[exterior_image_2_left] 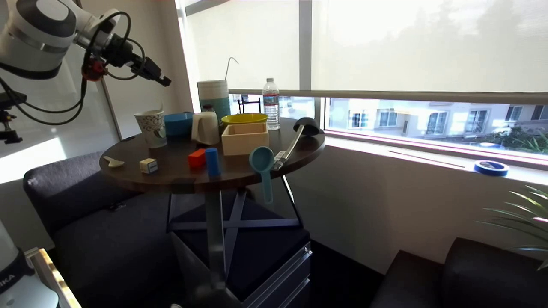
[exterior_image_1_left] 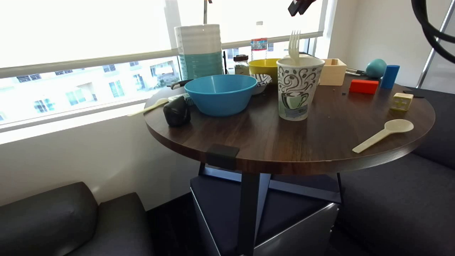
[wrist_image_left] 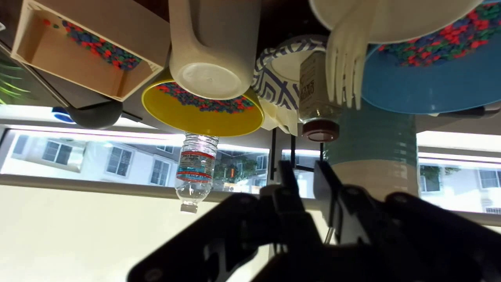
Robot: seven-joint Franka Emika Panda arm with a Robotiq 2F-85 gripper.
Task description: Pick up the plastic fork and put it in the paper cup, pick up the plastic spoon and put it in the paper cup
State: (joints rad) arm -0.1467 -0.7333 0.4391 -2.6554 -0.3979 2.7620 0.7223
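Note:
The paper cup (exterior_image_1_left: 296, 90) stands upright on the round table in both exterior views (exterior_image_2_left: 153, 130). The plastic fork (exterior_image_1_left: 294, 48) stands in it, tines up, above the rim. In the wrist view the fork (wrist_image_left: 346, 58) leans over the rim of the cup (wrist_image_left: 422, 21). The plastic spoon (exterior_image_1_left: 399, 126) lies on the table near the edge, also seen in an exterior view as the spoon (exterior_image_2_left: 114, 163); it is out of the wrist view. My gripper (wrist_image_left: 302, 164) is partly open with nothing between its fingers. Its fingertips (exterior_image_1_left: 298, 8) are above the cup and fork, apart from them.
A blue bowl (exterior_image_1_left: 220, 96) stands beside the cup. A wooden box (exterior_image_2_left: 245, 140), white mug (exterior_image_2_left: 205, 128), red block (exterior_image_1_left: 363, 86), blue cylinder (exterior_image_1_left: 390, 76) and small cube (exterior_image_1_left: 401, 101) stand around. Another cream utensil (exterior_image_1_left: 158, 104) overhangs the edge near a black object (exterior_image_1_left: 177, 112).

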